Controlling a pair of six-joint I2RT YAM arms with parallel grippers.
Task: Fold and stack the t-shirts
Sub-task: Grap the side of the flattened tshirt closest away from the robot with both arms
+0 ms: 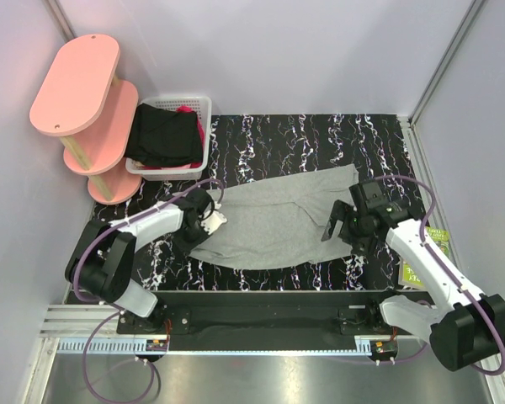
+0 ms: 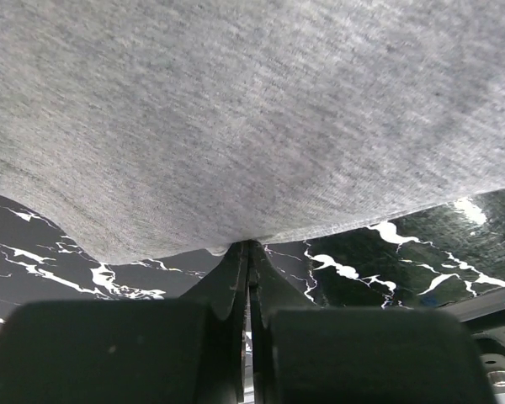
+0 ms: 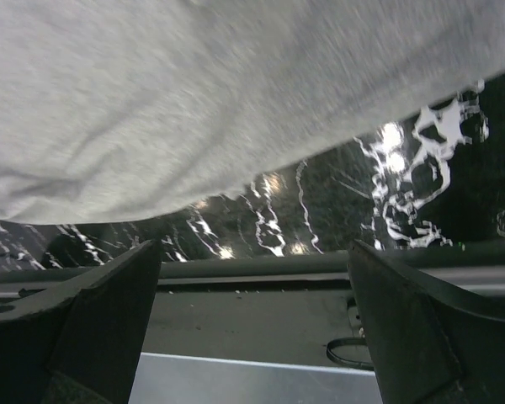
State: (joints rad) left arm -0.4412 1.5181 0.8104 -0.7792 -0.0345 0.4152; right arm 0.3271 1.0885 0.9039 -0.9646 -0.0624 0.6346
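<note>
A light grey t-shirt (image 1: 278,219) lies spread and slightly crumpled on the black marble table (image 1: 320,139). My left gripper (image 1: 209,220) is at its left edge, shut on the hem. In the left wrist view the closed fingertips (image 2: 249,246) meet right at the grey cloth's edge (image 2: 236,126). My right gripper (image 1: 341,223) is at the shirt's right edge. In the right wrist view (image 3: 254,246) it is open and empty, with the grey shirt (image 3: 194,93) just beyond the fingers. A black garment (image 1: 162,135) and a bit of magenta cloth (image 1: 201,130) lie in the white basket (image 1: 199,103).
A pink three-tier shelf (image 1: 80,84) stands at the back left beside the basket. A green-printed sheet (image 1: 438,240) lies at the table's right edge under the right arm. The table's front rail (image 3: 261,269) is close below the right gripper.
</note>
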